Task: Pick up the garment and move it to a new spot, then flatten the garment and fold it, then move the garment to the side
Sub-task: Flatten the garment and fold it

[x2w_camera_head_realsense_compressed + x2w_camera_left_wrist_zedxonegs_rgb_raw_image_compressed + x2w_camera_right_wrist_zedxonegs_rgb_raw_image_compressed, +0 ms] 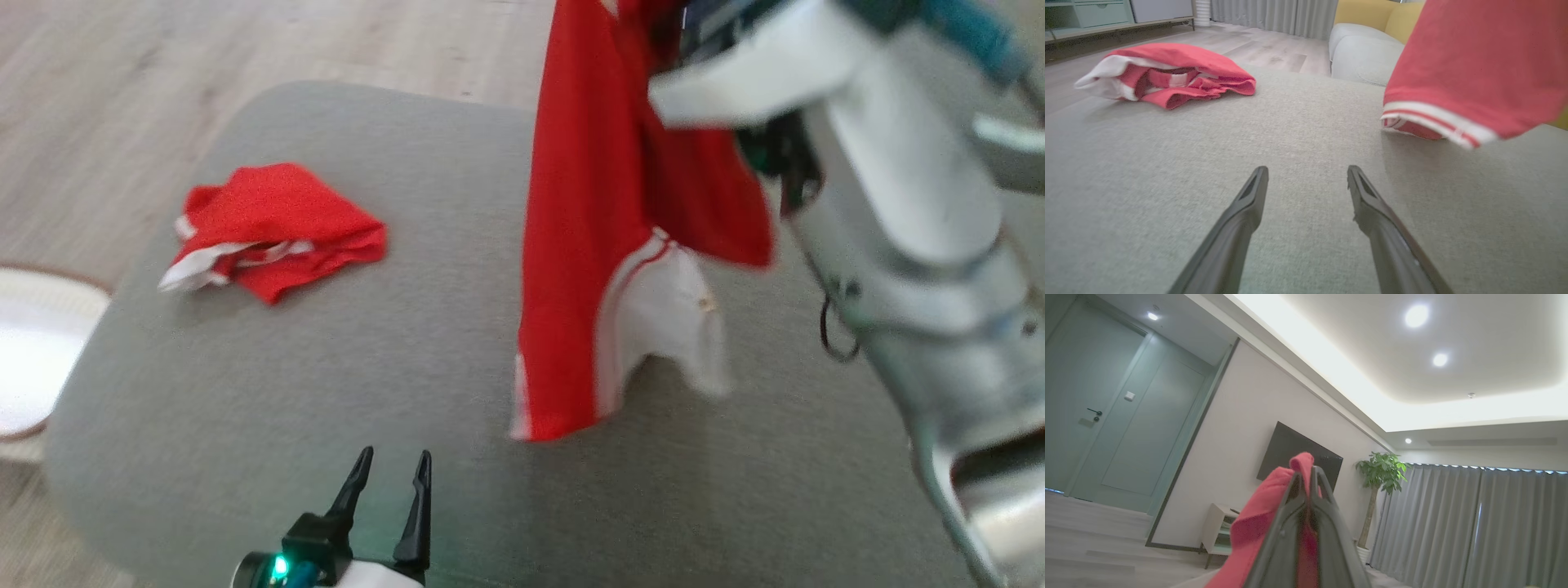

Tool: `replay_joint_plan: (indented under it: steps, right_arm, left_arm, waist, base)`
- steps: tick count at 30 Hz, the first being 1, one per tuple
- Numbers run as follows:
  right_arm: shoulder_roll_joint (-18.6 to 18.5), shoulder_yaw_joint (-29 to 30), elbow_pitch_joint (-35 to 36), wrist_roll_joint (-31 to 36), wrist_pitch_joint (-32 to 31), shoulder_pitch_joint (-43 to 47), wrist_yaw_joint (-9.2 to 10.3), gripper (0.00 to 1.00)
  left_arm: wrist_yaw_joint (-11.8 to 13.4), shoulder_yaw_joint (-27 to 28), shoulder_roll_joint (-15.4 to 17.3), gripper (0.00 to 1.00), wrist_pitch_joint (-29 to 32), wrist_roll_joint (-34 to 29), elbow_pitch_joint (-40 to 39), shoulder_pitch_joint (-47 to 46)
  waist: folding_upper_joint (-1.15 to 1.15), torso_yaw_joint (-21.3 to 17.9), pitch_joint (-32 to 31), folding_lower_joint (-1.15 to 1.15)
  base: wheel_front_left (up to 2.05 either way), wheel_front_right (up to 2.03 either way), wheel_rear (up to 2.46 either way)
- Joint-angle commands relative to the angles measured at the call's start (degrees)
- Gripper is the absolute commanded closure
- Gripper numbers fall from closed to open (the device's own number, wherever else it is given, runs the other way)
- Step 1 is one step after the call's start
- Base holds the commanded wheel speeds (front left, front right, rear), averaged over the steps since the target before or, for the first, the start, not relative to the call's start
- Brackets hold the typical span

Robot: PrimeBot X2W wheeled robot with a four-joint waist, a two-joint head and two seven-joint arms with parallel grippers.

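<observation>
Now gripping red-and-white garment (588, 245) with right jaws pinched tight on its top, cloth dangling over right half of grey ottoman (245, 392), hem just off it. Holding left jaws wide apart, empty, at ottoman's near edge. Best to lower slowly onto bare middle, away from crumpled red bundle (277, 229) at far left; drag to spread w/o bunching. No legible brand/text.

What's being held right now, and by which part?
Right gripper pinches the hanging red garment by a bunched fold at its top; left gripper holds nothing.
</observation>
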State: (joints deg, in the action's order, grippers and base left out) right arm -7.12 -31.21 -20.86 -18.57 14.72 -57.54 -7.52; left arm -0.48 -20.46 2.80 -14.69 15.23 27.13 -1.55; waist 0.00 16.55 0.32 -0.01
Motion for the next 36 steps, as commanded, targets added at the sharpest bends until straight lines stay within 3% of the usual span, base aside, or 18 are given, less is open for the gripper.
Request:
replay_joint_plan:
  steps: [1,5,10,12,18,19,20,23,26,29,30,36]
  right_arm:
    - [1.7,1.1,0.1,0.1,0.3,-4.1,0.03,1.0]
    - [1.4,5.5,-5.1,2.4,0.3,-8.8,0.03,1.0]
    - [-3.7,9.8,-8.3,2.9,0.3,-6.5,0.03,1.0]
    - [-6.3,10.1,-7.2,2.4,0.3,-3.2,0.03,1.0]
    - [-15.8,13.5,-0.5,-1.8,0.3,18.3,0.03,1.0]
    - [-16.2,15.7,-1.0,-2.5,0.3,22.2,0.03,0.7]
    - [-16.6,17.5,-2.1,-2.2,0.3,26.1,0.03,0.04]
    - [-16.8,20.8,-5.0,-1.5,0.3,32.6,0.03,0.0]
    - [-15.2,28.5,-9.4,1.0,0.3,38.2,0.03,0.0]
    - [-12.0,32.9,-9.3,5.2,0.3,40.4,0.03,0.0]
    - [-9.3,33.8,-8.0,7.1,0.3,41.0,0.03,0.0]
    - [-2.0,24.5,-4.6,7.3,0.3,41.8,0.03,0.0]
  left_arm:
    - [0.4,1.2,0.1,0.0,-0.3,0.1,-1.2,-1.5]
    - [0.9,1.6,0.1,0.0,-0.3,0.2,-1.0,-0.9]
    - [1.2,2.6,0.1,0.0,-0.3,0.2,-2.0,-0.4]
    - [1.1,3.0,0.1,0.0,-0.3,0.1,-2.3,-0.5]
    - [0.8,3.4,0.1,0.0,-0.3,-0.7,-3.2,-2.4]
    - [0.8,3.3,0.1,0.0,-0.3,-0.7,-3.2,-2.8]
    - [0.8,3.3,0.1,0.0,-0.3,-0.7,-3.1,-3.1]
    - [0.7,3.2,0.1,0.0,-0.3,-1.0,-3.1,-3.8]
    - [0.5,3.1,0.1,0.0,-0.3,-1.4,-3.0,-4.8]
    - [0.5,3.2,0.1,0.0,-0.3,-1.8,-2.8,-5.6]
    - [0.4,3.3,0.1,0.0,-0.3,-1.9,-2.7,-5.8]
    - [0.0,2.4,0.1,0.0,-0.3,-1.7,-2.2,-6.0]
  waist:
    - [0.0,3.3,-0.6,0.01]
    - [0.0,5.0,-0.5,0.01]
    - [0.0,3.3,0.9,0.01]
    - [0.0,1.7,1.9,0.01]
    - [0.0,-4.2,5.0,0.01]
    - [0.0,-4.9,5.4,0.01]
    - [0.0,-5.5,5.6,0.01]
    - [0.0,-6.7,6.3,0.01]
    - [0.0,-8.4,7.1,0.01]
    - [0.0,-9.8,7.6,0.01]
    - [0.0,-10.3,7.7,0.01]
    - [0.0,-9.3,7.1,0.01]
  base:
    - [0.0,0.0,0.0]
    - [0.0,0.0,0.0]
    - [0.0,0.0,0.0]
    - [0.0,0.0,0.0]
    - [0.0,0.0,0.0]
    - [0.0,0.0,0.0]
    - [0.0,0.0,0.0]
    - [0.0,0.0,0.0]
    - [0.0,0.0,0.0]
    - [0.0,0.0,0.0]
    - [0.0,0.0,0.0]
    - [0.0,0.0,0.0]
